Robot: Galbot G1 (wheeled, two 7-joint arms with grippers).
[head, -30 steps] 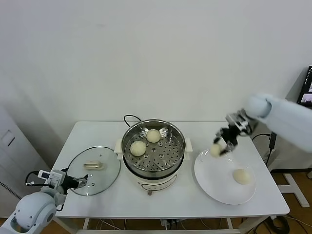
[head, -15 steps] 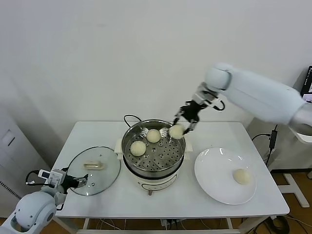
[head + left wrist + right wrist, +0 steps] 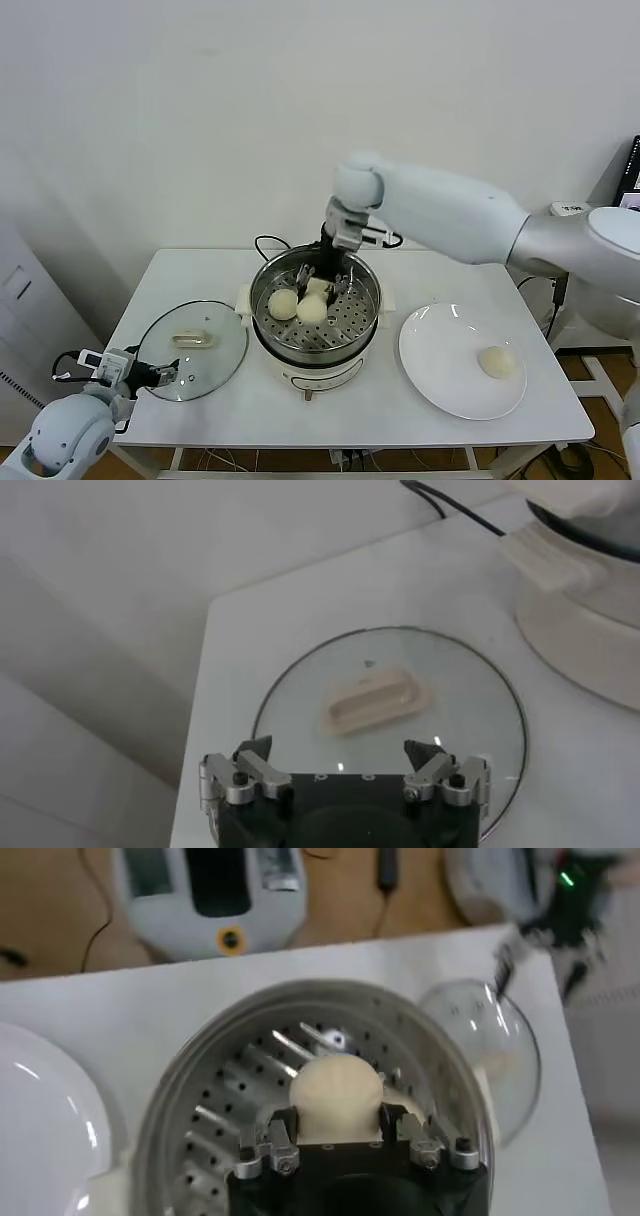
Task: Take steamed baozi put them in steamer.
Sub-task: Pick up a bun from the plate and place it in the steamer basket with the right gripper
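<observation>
The steamer stands mid-table with its perforated tray showing. My right gripper reaches down into it and is shut on a steamed baozi, low over the tray; the wrist view shows that bun between the fingers of the gripper. A second baozi lies just beside it, and a third shows behind it, partly hidden by the fingers. A fourth baozi lies on the white plate. My left gripper is open and empty at the table's left edge.
The glass lid with its cream handle lies flat left of the steamer, right before my left gripper. A black cord runs behind the steamer. A wall stands close behind the table.
My right gripper has carried a baozi from above the plate leftwards to the steamer. The left arm has not moved.
</observation>
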